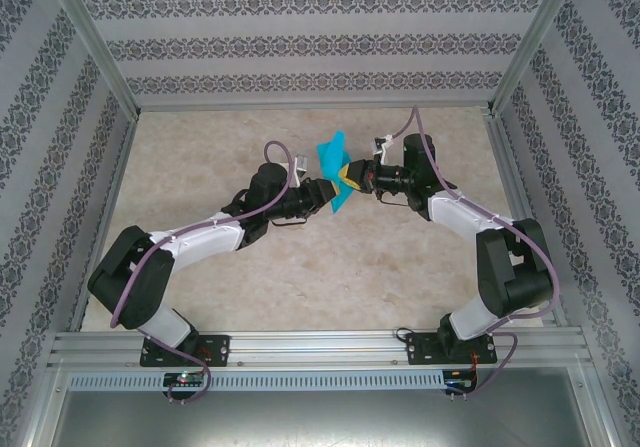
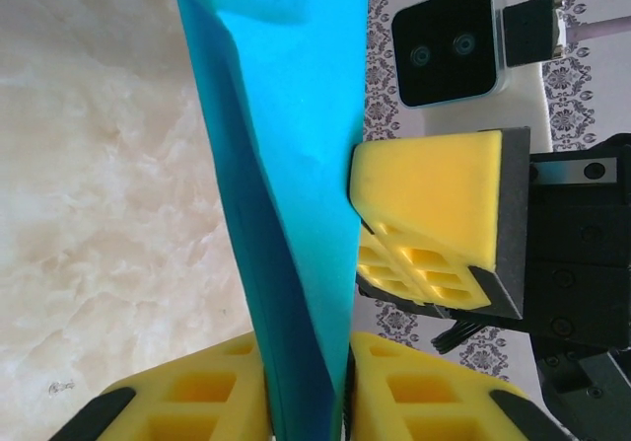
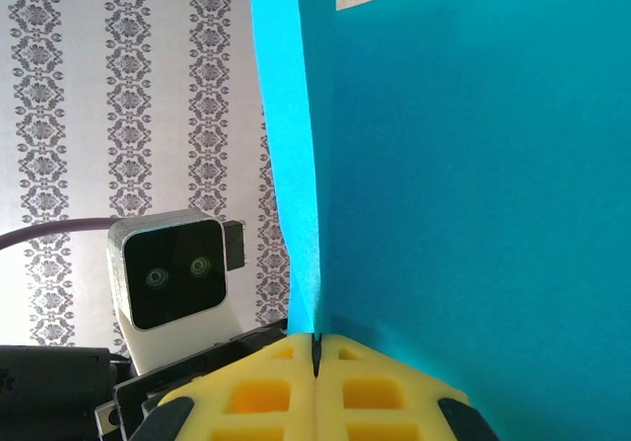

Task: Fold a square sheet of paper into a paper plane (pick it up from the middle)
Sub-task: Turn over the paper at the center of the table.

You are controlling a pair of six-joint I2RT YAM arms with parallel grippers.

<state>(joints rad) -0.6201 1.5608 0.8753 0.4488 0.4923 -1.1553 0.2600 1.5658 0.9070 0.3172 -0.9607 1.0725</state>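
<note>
Top external: high behind arm bases, looking down, far. Left wrist: close behind left claw (image 2: 306, 406), facing right claw (image 3: 315, 357); right wrist mirrored. All share blue paper (image 1: 333, 162) between claws.

Tabletop (image 1: 300, 277) lay open near, left, right. Mid-far, folded paper (image 1: 330, 153) stood between left gripper (image 1: 333, 195) and right gripper (image 1: 351, 176), barring passage.

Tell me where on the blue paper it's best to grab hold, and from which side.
Pinch the creased, doubled strip, pads closing on its flat faces, coming in edge-on from the side. The sheet of paper is held upright and thin, so the fold is likely its stiffest part. The right gripper clamps it so; the left gripper is part open around it, from the opposite side.
</note>
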